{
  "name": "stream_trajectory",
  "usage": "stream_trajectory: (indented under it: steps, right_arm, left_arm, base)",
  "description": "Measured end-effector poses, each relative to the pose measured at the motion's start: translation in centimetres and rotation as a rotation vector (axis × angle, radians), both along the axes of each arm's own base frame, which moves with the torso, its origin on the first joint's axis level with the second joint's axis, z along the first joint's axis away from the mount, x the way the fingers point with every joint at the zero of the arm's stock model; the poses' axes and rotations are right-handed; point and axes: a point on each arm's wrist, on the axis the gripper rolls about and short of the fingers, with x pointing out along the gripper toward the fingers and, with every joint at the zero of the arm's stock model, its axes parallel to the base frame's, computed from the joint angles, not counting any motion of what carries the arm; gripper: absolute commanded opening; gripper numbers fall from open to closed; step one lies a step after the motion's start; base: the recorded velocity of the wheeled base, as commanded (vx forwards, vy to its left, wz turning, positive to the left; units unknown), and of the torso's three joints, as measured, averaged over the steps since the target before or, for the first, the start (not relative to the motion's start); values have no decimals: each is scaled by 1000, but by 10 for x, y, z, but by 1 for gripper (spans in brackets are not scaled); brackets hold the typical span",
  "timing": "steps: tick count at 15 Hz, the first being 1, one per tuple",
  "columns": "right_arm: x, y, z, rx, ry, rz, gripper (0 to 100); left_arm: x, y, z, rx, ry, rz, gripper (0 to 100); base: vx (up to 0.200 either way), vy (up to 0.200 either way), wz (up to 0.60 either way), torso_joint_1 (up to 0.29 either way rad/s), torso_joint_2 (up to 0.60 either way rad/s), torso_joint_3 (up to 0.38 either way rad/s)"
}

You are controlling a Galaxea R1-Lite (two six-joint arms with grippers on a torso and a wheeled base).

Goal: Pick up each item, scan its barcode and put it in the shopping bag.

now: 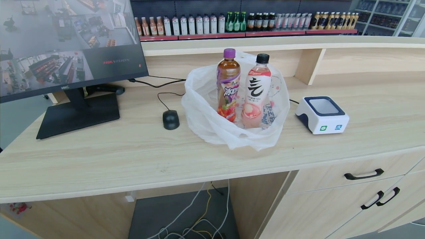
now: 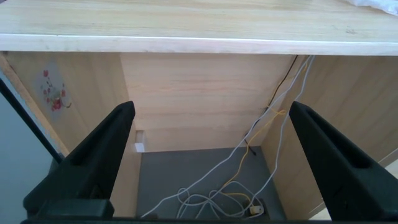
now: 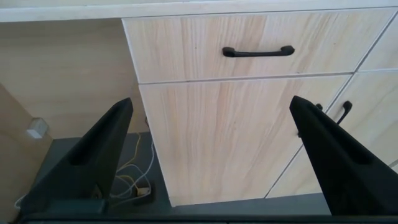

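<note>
— While both arms sit like that, how far along do you reckon the job is?
— Near its end, I'd judge. Both goods I can make out stand upright inside the crumpled white plastic shopping bag (image 1: pixel 206 122) on the pale wooden counter (image 1: pixel 99 156): an amber drink bottle with a purple cap (image 1: pixel 228 86) and, close on its right, a pale pink bottle with a black cap (image 1: pixel 257 91). Whether either was scanned, I cannot tell
— And your grippers?
— My left gripper (image 2: pixel 211 109) is spread wide with nothing in it, in front of the counter's edge, facing loose cables (image 2: pixel 236 168). My right gripper (image 3: pixel 211 102) is equally wide and empty, facing a drawer's black handle (image 3: pixel 258 51)
— Anything left to pick?
— Near the bag I see a white and navy scanner box (image 1: pixel 321 115) on its right, a black mouse (image 1: pixel 171 119) on its left and a black monitor (image 1: pixel 66 43) beyond; none looks like goods, so I'd say little remains
— Labels?
— The purple-capped bottle wears a purple wrapper with pale characters and fruit; the pink one shows bold black brush characters over a peach-coloured fruit. The bag carries faint print, the scanner two small badges, green and blue, and the monitor a small logo. I leave the wording unread
</note>
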Motion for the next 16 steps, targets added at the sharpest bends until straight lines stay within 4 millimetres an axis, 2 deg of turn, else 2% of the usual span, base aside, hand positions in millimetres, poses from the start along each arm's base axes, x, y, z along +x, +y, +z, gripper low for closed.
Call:
stream_trajectory:
  steps: [2,13,16]
  right_arm:
    - [0,0,0,0,0,0,100]
    - [0,0,0,0,0,0,100]
    - [0,0,0,0,1,0,100]
  left_arm:
    - [0,0,0,-3,-1,0,100]
    - [0,0,0,-12,0,2,100]
    - [0,0,0,-13,0,2,100]
  base:
    - [0,0,0,0,0,0]
    - [0,-200,0,7,5,1]
    - [0,-200,600,1,1,4]
